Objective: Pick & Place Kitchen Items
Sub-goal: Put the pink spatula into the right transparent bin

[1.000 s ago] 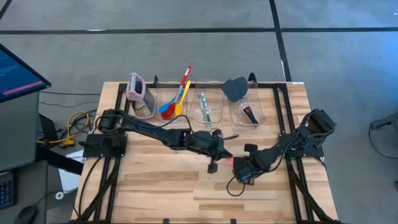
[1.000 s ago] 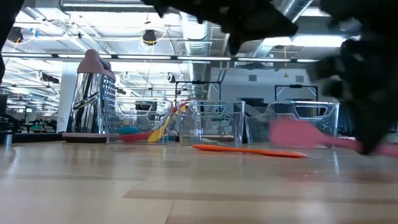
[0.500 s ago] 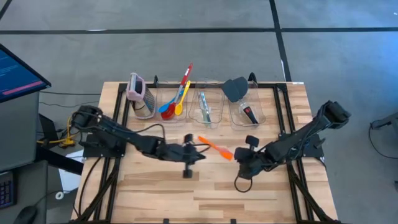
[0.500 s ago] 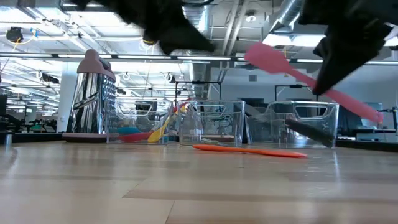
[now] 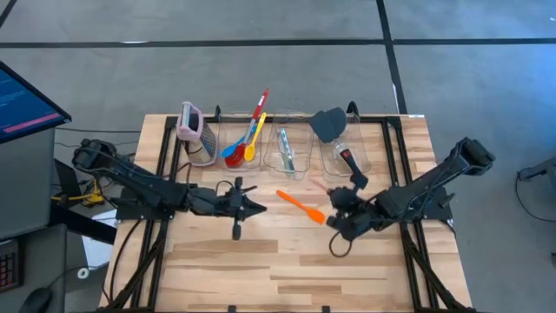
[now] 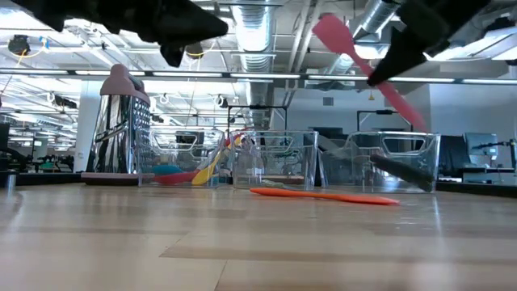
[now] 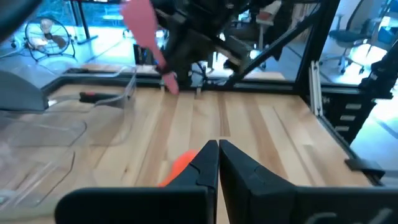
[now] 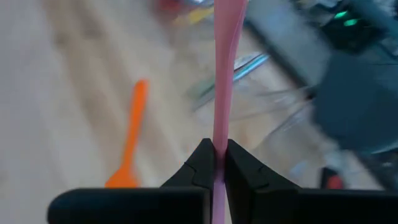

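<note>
At the table's left, the left gripper [image 5: 258,207] hovers over bare wood with its fingers pressed together and nothing between them. In front of it the near half of the table [image 5: 261,261] lies open, with free planks out to the front edge. Along the far edge stand the grater [image 5: 195,132] and three clear bins [image 5: 287,152], one holding red, blue and yellow spoons [image 5: 246,139], one a clear-teal tool [image 5: 286,149], one a black spatula [image 5: 328,124] and a red-handled tool [image 5: 349,159]. No readable writing shows on any of them. The orange spatula [image 5: 301,207] lies flat mid-table, its long axis running diagonally, blade toward the right arm. To the right, the right gripper [image 8: 217,163] is clamped on the handle of the pink spatula [image 6: 365,66], which is held in the air, tilted, blade uppermost and pointing toward the bins.
</note>
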You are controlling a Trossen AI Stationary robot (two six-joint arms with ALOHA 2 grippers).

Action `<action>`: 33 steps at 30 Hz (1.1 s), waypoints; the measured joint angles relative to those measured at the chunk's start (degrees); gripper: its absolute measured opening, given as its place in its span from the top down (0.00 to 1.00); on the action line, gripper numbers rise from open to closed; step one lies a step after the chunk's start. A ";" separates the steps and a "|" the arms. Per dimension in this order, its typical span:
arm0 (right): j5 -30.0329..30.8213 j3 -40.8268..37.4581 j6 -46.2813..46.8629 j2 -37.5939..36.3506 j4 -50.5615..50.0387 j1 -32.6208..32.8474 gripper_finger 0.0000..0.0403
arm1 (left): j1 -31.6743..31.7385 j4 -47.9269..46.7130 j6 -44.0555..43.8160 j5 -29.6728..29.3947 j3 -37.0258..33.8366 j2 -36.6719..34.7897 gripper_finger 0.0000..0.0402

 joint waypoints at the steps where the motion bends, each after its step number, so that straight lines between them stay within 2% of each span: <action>1: 1.36 0.00 -0.04 -0.92 -0.07 -0.87 0.98 | 0.00 0.34 0.00 0.01 -0.40 -0.60 1.00; 4: 3.59 0.00 -2.26 -3.58 0.05 -4.51 0.98 | 0.00 0.74 0.05 0.01 -1.11 -1.35 1.00; 11: 2.89 0.00 -8.67 -7.70 1.76 -17.74 0.98 | 0.09 0.70 0.17 0.07 -1.19 -1.28 1.00; 20: -8.10 0.00 -12.37 -6.47 2.49 -37.14 0.98 | 0.11 0.69 0.20 -0.02 -1.19 -1.28 1.00; 29: -15.69 0.02 -13.60 -2.96 6.23 -48.50 0.98 | 0.11 0.69 0.20 -0.04 -1.19 -1.24 1.00; 33: -22.09 0.02 -11.63 -0.87 5.87 -52.70 0.98 | 0.11 0.69 0.20 -0.04 -1.19 -1.24 1.00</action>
